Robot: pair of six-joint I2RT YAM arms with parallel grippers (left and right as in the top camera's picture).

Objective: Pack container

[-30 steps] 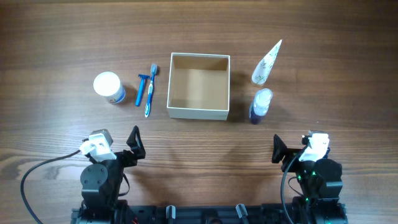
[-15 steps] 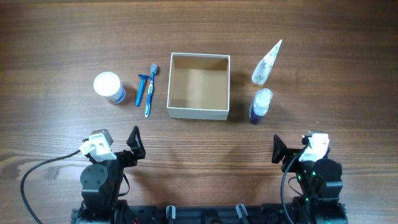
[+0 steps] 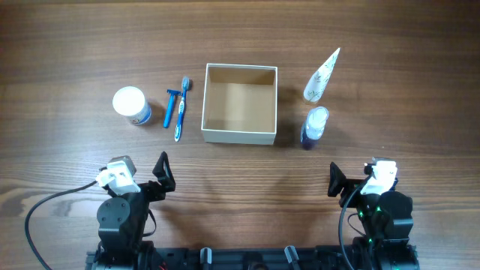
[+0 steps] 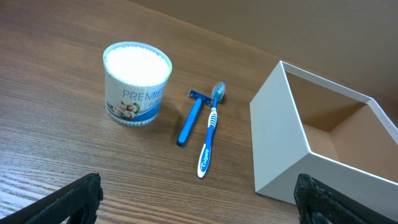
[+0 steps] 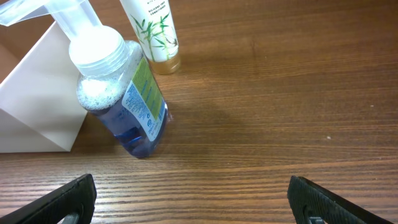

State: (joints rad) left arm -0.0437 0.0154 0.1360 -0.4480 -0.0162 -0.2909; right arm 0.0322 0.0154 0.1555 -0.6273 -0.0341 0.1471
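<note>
The container [image 3: 239,135], a square white box with a tan inside, sits mid-table and is empty; it also shows in the left wrist view [image 4: 280,149] and the right wrist view [image 5: 37,106]. Left of it lie a blue toothbrush [image 3: 181,109], a blue razor [image 3: 172,107] and a round white-lidded jar [image 3: 131,104]. Right of it lie a white tube [image 3: 321,76] and a blue pump bottle [image 3: 314,126]. My left gripper [image 3: 162,174] is open and empty near the front edge. My right gripper [image 3: 334,181] is open and empty at the front right.
The wooden table [image 3: 405,90] carries nothing else. Black cables [image 3: 34,217] run along the front edge by the arm bases. In the wrist views the jar [image 4: 137,84], toothbrush [image 4: 209,140], razor [image 4: 191,116], bottle [image 5: 121,93] and tube [image 5: 152,31] lie ahead of the fingers.
</note>
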